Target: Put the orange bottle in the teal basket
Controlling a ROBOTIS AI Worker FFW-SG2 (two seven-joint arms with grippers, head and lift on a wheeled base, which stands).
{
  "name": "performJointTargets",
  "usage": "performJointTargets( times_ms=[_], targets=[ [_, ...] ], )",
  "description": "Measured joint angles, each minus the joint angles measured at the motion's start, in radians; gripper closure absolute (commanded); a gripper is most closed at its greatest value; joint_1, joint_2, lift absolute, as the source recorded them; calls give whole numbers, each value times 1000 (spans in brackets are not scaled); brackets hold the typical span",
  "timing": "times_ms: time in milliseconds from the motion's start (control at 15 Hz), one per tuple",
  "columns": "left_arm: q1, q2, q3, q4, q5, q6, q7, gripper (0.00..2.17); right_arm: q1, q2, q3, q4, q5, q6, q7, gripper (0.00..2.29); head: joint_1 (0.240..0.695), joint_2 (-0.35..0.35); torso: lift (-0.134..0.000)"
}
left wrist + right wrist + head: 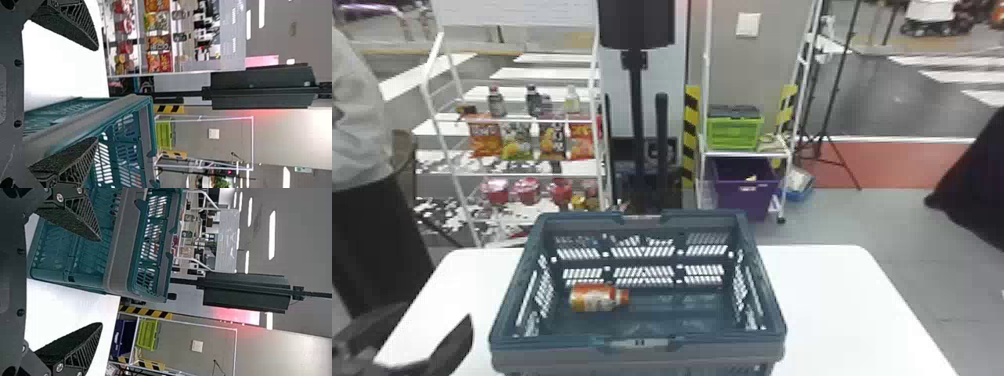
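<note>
The orange bottle (598, 298) lies on its side on the floor of the teal basket (562, 354), which sits on the white table (837, 305). The left gripper (438, 313) has its fingers spread; the right gripper's (101, 282) are spread too.

Marks on orange bottle (591, 298) and snack bags (485, 136), probably lettering; no text readable at this view.
</note>
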State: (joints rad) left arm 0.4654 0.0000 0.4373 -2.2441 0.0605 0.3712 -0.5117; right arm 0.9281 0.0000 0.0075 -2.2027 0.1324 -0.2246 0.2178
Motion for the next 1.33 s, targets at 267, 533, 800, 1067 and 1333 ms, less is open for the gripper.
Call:
performJointTargets(
  times_ms=[267, 533, 800, 1067, 1333],
  targets=[
    [251, 0, -123, 52, 6, -449, 174, 73, -2, 0, 34, -17, -36, 3, -1, 127, 499, 0, 0],
    [393, 0, -304, 113, -54, -654, 405, 70, -14, -4, 43, -12, -93, 20, -2, 124, 499, 0, 0],
    [463, 0, -380, 117, -48, -735, 492, 73, -25, -24, 36, -9, -121, 45, -2, 124, 499, 0, 0],
    [485, 0, -389, 115, -42, -761, 492, 73, -26, -41, 39, -6, -132, 46, 0, 124, 499, 0, 0],
    [490, 0, -390, 109, -43, -759, 492, 73, -25, -43, 40, -5, -140, 46, 0, 124, 499, 0, 0]
  ],
)
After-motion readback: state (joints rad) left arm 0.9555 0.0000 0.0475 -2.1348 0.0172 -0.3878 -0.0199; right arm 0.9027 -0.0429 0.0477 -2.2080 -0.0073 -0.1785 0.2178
